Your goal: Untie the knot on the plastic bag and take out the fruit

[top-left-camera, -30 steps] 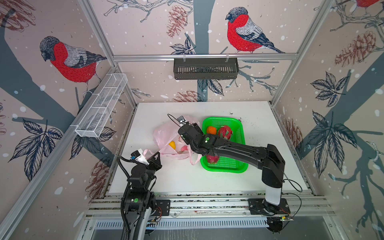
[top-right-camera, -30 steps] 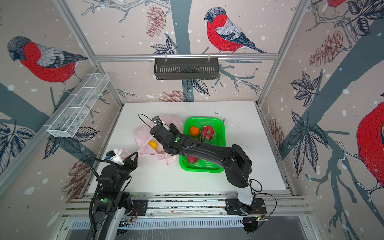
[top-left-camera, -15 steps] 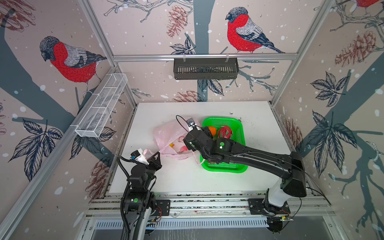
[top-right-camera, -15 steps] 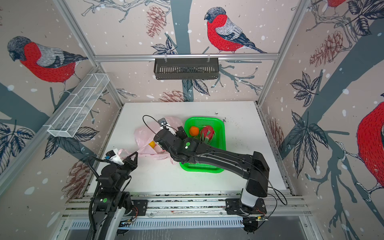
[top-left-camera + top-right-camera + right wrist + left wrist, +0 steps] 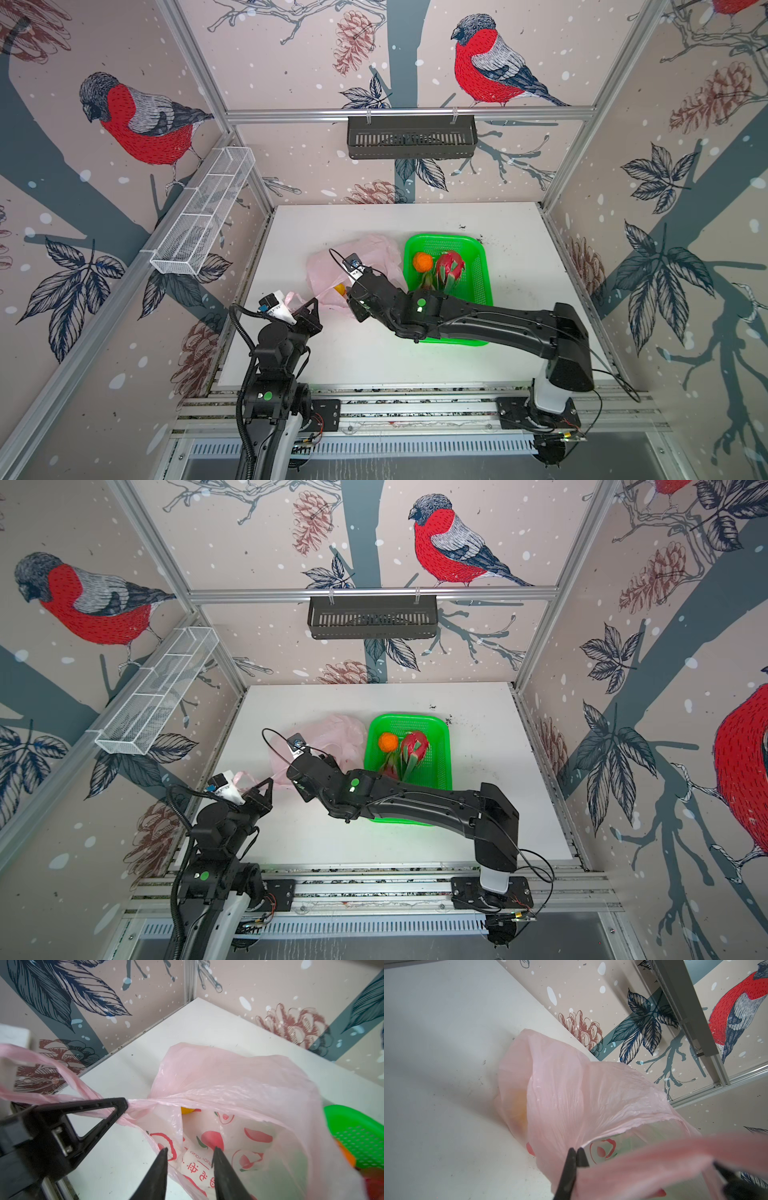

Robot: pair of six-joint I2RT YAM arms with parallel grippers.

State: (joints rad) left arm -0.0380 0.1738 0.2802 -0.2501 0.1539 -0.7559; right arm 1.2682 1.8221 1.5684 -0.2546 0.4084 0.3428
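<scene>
Big white table (image 5: 415, 365), all the action mid-table. The plastic bag (image 5: 374, 253) lies slumped just beside the green basket (image 5: 445, 238), on its left in both top views. Its mouth gapes and no knot shows in any view, so the untying looks done.

The left gripper (image 5: 576, 1151) is clamped tight on the bag's rim film where a handle loop (image 5: 52, 1076) starts, holding the mouth taut. The right gripper (image 5: 190, 1152) is at the bag mouth, fingers partly apart. Nothing visible between them, only printed film behind.

Both dragon fruits sit in the basket: one (image 5: 451, 266) is clear, the second (image 5: 388, 769) is half under the right arm. One orange ball (image 5: 422, 262) is in the basket beside them. The other orange ball (image 5: 187, 1110) is inside the bag, only a sliver showing.

Judged three of four fruits out; the last ball is left to fetch.

Count: 1 table, 1 bag, 1 basket, 2 dragon fruits, 2 orange balls, 2 grippers.
</scene>
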